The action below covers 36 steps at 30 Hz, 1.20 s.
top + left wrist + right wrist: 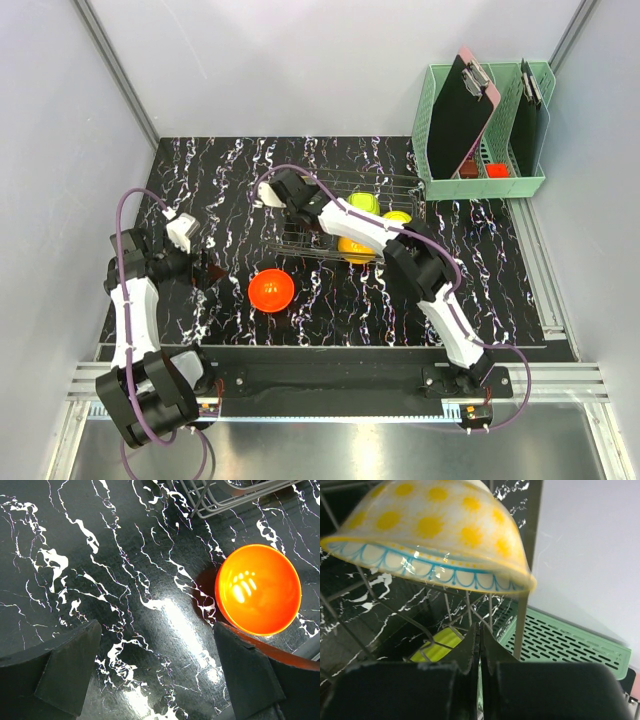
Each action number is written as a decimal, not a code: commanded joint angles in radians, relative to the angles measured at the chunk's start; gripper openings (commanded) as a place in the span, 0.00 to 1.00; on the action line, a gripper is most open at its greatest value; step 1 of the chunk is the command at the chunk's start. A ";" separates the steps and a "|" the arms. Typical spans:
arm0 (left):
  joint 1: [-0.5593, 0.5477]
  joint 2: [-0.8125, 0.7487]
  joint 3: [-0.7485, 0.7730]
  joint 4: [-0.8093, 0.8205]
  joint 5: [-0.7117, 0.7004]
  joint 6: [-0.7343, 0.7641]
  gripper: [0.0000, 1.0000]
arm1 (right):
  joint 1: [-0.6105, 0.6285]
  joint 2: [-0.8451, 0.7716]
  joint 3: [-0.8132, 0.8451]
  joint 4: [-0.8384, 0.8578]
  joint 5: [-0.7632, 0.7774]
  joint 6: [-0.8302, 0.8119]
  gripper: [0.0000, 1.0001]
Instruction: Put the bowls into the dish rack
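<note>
The wire dish rack [330, 215] stands mid-table. In it I see a lime green bowl [363, 203], a yellow-green bowl [398, 217] and an orange bowl [353, 250] partly under the right arm. A red-orange bowl [271, 290] sits on the table in front of the rack, and it also shows in the left wrist view [258, 587]. My left gripper [157, 667] is open and empty, just left of that bowl. My right gripper [480, 629] is shut at the rack's left end [270, 192], with nothing visible between its fingers. A cream bowl with yellow dots [435, 535] lies tilted just beyond them among the rack wires [468, 607].
A mint-green plastic basket [485, 185] with clipboards stands at the back right, and it also shows in the right wrist view [570, 640]. The table is black marble-patterned [200, 180] with grey walls on both sides. The rack's corner [220, 500] shows at the top of the left wrist view.
</note>
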 commanded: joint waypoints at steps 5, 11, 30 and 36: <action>0.007 -0.012 0.003 0.004 0.035 0.017 0.99 | 0.004 -0.092 -0.051 0.074 -0.084 -0.009 0.40; 0.008 0.001 0.012 0.007 0.047 0.011 0.99 | 0.000 -0.161 -0.092 0.054 -0.169 -0.021 0.61; 0.007 0.024 0.041 0.006 0.020 0.005 0.99 | -0.037 -0.179 -0.098 0.050 -0.457 -0.217 0.57; 0.007 0.037 0.035 0.006 0.009 0.013 0.99 | -0.048 -0.143 -0.052 0.056 -0.488 -0.256 0.55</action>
